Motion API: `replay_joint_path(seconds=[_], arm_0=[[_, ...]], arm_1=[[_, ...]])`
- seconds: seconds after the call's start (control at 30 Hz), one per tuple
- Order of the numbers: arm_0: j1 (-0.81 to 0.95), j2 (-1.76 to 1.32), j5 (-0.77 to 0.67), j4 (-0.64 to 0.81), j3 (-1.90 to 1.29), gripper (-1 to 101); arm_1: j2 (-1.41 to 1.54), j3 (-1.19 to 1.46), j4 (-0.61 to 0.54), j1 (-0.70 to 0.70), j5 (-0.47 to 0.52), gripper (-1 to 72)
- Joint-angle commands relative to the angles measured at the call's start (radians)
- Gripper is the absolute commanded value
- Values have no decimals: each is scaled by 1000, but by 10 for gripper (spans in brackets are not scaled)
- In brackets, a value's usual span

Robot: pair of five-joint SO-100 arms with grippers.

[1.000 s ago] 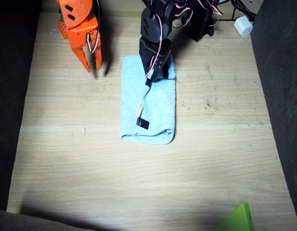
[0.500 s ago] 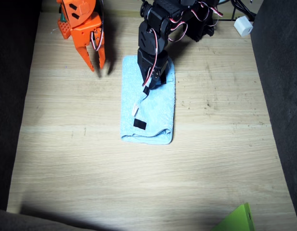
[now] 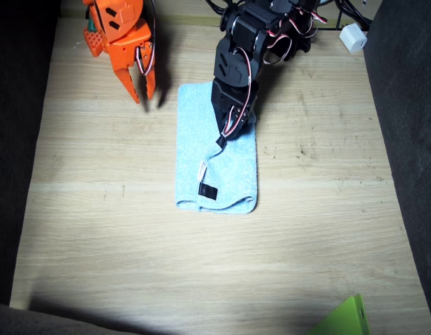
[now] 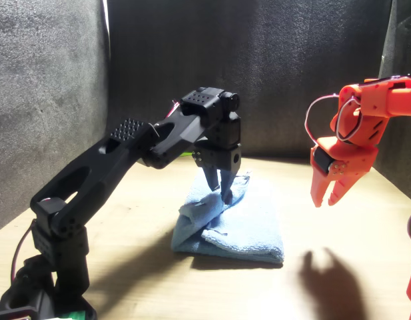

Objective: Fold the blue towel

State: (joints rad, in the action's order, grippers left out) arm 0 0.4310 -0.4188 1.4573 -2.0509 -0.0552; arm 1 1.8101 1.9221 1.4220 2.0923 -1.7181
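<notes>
On the pale wooden table (image 3: 131, 230) of the fixed view, the blue towel (image 3: 232, 174) lies folded into a long narrow strip near the middle, its rounded fold at the near end and a black tape strip (image 3: 208, 191) with a small white tag (image 3: 201, 169) showing on its top layer. Over the towel's far half reaches the black left arm, and its left hand (image 3: 228, 132) points down onto the cloth, the fingers close together; whether they pinch the fabric cannot be told from above. Well to the side, the orange right arm hangs over bare wood, its right hand (image 3: 142, 89) clear of the towel with fingers parted a little and nothing between them. A white block (image 3: 353, 37) sits at the far table edge and a green corner (image 3: 348, 317) pokes in at the near edge. From the front view, the left hand (image 4: 218, 189) stands upright with its tips touching a raised ridge of the blue towel (image 4: 248, 230), whose layers are stacked flat below. The right hand (image 4: 330, 193) hangs in the air beside the towel, narrowly parted and empty, above the table (image 4: 352, 280).
</notes>
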Motion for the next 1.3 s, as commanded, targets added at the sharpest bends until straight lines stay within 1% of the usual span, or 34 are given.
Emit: replay_joint_path(seconds=[0.0, 0.2, 0.33, 0.37, 0.53, 0.6, 0.7, 0.8, 0.9, 1.03, 1.17, 1.27], arm_0=[[-32, -11, 17, -11, 6, -6], [-141, 23, 74, -11, -15, -5], [-189, 37, 160, -11, -57, 4], [-192, 38, 164, -11, -55, 33], [-156, 46, 167, -11, 46, 265], [-135, 43, 184, -11, 97, 324], [-103, 26, 210, -11, 120, 364], [-103, 6, 249, -11, 109, 382], [-137, -14, 296, -11, 104, 306], [-163, -38, 322, -11, 129, 253], [-137, -78, 313, -11, 141, 284], [-124, -103, 310, -11, 153, 327]], arm_1=[[12, -6, 5, 21, -18, 146], [12, -5, 8, 14, -18, 145], [14, -3, 9, 9, -15, 145], [14, -3, 9, 8, -14, 145], [-2, -2, 9, 2, -12, 145], [-5, -3, 9, 3, -12, 145], [-8, -3, 9, 5, -14, 145], [-14, -6, 6, 5, -15, 145], [-15, -8, 0, 8, -18, 145], [-20, -8, 0, 3, -20, 144], [-26, -8, 0, 0, -20, 144], [-34, -8, -5, 8, -21, 145]])
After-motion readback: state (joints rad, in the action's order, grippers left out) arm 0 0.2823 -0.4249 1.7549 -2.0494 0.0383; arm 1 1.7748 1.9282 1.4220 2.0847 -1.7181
